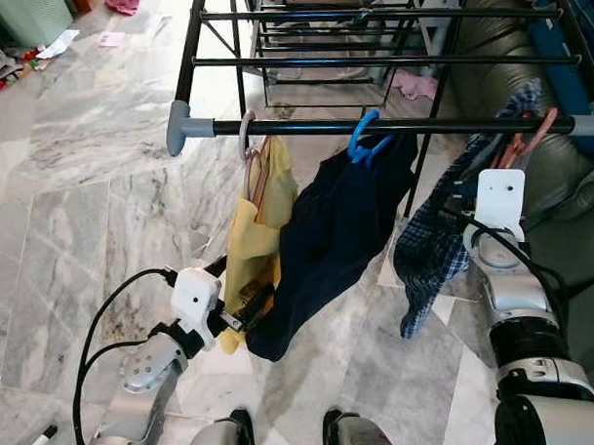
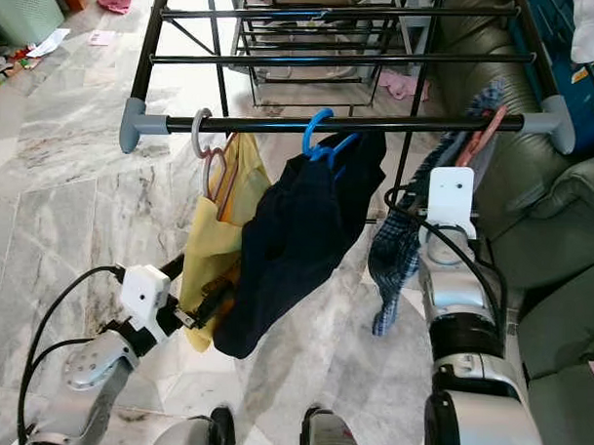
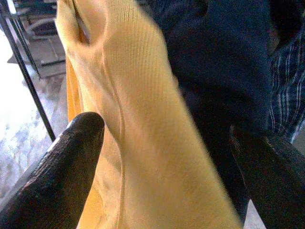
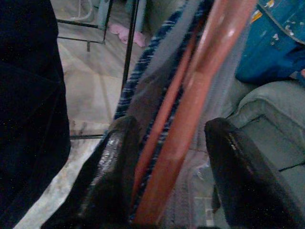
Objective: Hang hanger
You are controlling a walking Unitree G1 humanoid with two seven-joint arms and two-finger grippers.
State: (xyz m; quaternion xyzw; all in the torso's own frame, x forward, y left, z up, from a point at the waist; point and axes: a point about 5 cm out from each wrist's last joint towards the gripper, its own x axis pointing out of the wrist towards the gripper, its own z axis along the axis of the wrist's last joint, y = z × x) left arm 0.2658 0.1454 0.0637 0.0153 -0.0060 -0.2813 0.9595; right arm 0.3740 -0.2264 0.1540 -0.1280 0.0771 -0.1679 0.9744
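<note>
A black drying rack (image 1: 312, 59) stands on the grey marble floor (image 1: 73, 205), its front rail (image 1: 398, 126) running between grey end caps. A green sofa (image 2: 560, 241) sits at the robot's right, behind the rack's right end.

Three garments hang from the rail. The dark navy garment (image 1: 331, 233) in the middle is the biggest, on a blue hanger (image 1: 363, 142). Left of it hangs a yellow shirt (image 1: 258, 221) on a pale pink hanger (image 1: 249, 143). At the right end a blue plaid shirt (image 1: 428, 247) droops from a reddish-brown hanger (image 1: 524, 143), whose hook lies against the rail close to the right cap — whether it is fully hooked over cannot be told.

The right gripper (image 4: 167, 162) is raised just under that end of the rail; in its wrist view the two black fingers (image 4: 114, 167) stand apart with the reddish-brown hanger's bar and plaid cloth between them, the bar against one finger and clear of the other — spread, not clamped.

The left gripper (image 1: 250, 309) reaches low at the yellow shirt's hem; its fingers (image 3: 62, 167) are spread wide, with yellow fabric lying between them, ungripped.

Pink cloth (image 1: 414, 85) lies on the floor beyond the rack. No writing or label can be read anywhere
</note>
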